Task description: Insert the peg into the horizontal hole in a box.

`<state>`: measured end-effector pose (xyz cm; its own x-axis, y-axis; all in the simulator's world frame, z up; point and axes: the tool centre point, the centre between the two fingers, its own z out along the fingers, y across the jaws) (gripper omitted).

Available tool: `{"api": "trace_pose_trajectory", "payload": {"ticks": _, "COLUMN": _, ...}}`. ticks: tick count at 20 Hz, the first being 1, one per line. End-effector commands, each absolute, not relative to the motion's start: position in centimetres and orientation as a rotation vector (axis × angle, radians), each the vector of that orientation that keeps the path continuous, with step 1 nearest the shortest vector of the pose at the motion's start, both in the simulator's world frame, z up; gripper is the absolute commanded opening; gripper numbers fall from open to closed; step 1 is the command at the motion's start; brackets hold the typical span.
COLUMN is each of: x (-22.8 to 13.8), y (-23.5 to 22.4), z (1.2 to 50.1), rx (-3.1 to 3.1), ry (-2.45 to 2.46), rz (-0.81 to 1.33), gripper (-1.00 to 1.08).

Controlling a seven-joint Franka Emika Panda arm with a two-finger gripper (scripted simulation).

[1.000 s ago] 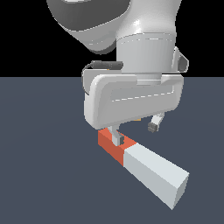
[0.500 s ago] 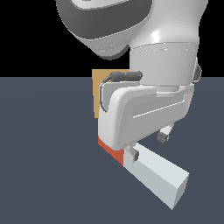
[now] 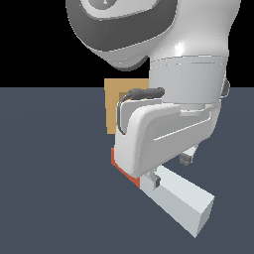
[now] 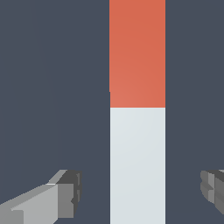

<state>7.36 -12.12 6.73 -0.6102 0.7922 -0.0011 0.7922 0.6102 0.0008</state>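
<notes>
The floor (image 3: 49, 173) is flat and dark blue-grey, and the room behind it is plain black. The peg (image 3: 181, 202) is a long square bar lying flat on the floor near the front, with a short red end and a longer white part, and the tan box (image 3: 117, 106) stands farther back, partly hidden by the arm. The gripper (image 4: 140, 194) hangs over the white part with its fingers (image 4: 65, 197) spread wide on both sides, not touching the peg.
</notes>
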Motion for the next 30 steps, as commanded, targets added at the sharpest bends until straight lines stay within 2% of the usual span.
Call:
{"api": "trace_pose_trajectory", "payload": {"ticks": 1, "x": 7.3, "y": -12.1, "z": 5.8, "rx": 1.386, "ry": 2.819, "rz": 0.0, "gripper": 1.0}}
{"api": "trace_pose_trajectory", "payload": {"ticks": 7, "x": 7.3, "y": -12.0, "z": 2.8, "rx": 1.382, "ry": 2.821, "rz": 0.0, "gripper": 1.0}}
{"api": "trace_pose_trajectory", "payload": {"ticks": 13, "x": 7.4, "y": -12.1, "z": 2.2, "rx": 1.382, "ry": 2.821, "rz": 0.0, "gripper": 1.0}}
{"api": "trace_pose_trajectory", "payload": {"ticks": 14, "x": 7.4, "y": -12.1, "z": 2.2, "rx": 1.382, "ry": 2.821, "rz": 0.0, "gripper": -1.0}}
{"api": "trace_pose_trajectory", "payload": {"ticks": 30, "x": 7.0, "y": -11.9, "z": 2.5, "rx": 1.408, "ry": 2.809, "rz": 0.0, "gripper": -1.0}}
